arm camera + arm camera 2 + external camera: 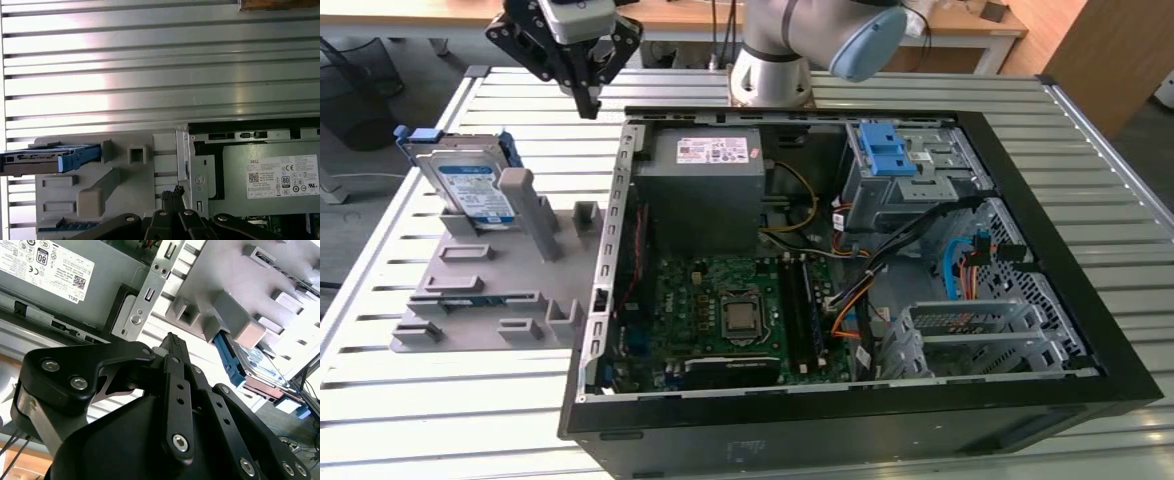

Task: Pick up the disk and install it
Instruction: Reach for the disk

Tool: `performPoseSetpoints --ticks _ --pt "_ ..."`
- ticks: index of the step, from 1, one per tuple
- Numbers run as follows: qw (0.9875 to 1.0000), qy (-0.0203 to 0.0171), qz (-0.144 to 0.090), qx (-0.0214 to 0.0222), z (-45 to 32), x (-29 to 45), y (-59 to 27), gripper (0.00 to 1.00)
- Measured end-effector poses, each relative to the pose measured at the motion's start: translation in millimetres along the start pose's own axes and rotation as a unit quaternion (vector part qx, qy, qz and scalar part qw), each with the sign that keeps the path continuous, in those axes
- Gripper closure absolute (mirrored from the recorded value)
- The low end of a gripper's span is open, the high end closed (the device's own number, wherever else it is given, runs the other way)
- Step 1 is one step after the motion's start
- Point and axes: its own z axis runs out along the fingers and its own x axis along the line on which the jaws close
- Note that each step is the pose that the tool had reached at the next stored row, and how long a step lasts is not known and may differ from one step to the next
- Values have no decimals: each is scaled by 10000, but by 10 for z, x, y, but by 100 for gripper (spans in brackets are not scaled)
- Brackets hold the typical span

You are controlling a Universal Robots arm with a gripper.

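Gripper [590,100] hangs over slatted table [454,400] betw. grey fixture [474,290] and open PC case [854,425]. Fingers closed together, nothing held. Disk [467,185] stands on edge in fixture's far slot, exterior view's left, apart from gripper.

Open computer case [854,425] sits beside grey fixture [478,292].

Flat silver disk [464,185], white-and-blue label facing out, blue carrier bracket around its edges. Standing on edge, slightly tilted, slotted into the grey holder [487,295] on the bench [400,400], at the exterior view's left, outside the open computer case [854,430]. Untouched.
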Motion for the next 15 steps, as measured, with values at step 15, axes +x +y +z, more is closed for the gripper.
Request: performPoseSetpoints --ticks 15 --pt "10000 15 1 1 39 268 56 89"
